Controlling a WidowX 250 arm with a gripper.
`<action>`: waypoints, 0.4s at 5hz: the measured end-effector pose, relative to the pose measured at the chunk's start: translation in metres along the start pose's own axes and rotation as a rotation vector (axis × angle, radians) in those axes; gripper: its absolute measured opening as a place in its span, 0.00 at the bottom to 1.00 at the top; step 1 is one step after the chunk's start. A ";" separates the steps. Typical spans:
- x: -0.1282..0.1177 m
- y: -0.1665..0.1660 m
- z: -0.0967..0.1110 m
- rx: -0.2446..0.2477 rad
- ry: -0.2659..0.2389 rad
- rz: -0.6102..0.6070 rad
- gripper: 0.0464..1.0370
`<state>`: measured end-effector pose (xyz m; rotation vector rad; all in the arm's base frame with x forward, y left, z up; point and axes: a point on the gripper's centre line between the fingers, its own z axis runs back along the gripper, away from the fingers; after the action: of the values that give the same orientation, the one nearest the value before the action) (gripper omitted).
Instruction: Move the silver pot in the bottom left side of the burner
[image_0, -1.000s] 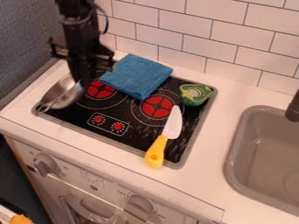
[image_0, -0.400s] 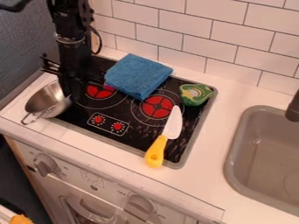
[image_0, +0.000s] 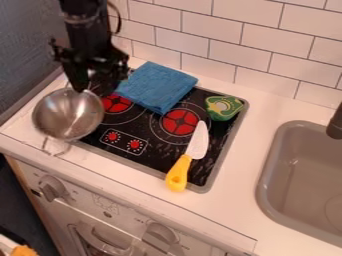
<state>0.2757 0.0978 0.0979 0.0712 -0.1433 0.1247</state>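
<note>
Silver pot (image_0: 67, 116): round, shiny, open side showing, wire handle (image_0: 56, 149) frontward, at cooktop's (image_0: 150, 160) left edge. Gripper (image_0: 79, 89) opening, letting go of its far rim. Folded blue towel (image_0: 157, 87) crowds right, by back edge; yellow-handled knife (image_0: 178, 174) and green toy (image_0: 224, 108) farther right.

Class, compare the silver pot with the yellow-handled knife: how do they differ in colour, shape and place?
The pot is all silver and round; the knife is long and narrow, with a yellow handle. The pot is at the cooktop's left side in the view, the knife towards its right. Both have handles pointing frontward.
</note>
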 end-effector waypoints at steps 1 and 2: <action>-0.002 -0.012 0.004 -0.019 -0.004 -0.030 0.97; -0.004 -0.019 0.003 -0.025 0.005 -0.057 0.96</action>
<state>0.2737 0.0785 0.0989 0.0504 -0.1379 0.0667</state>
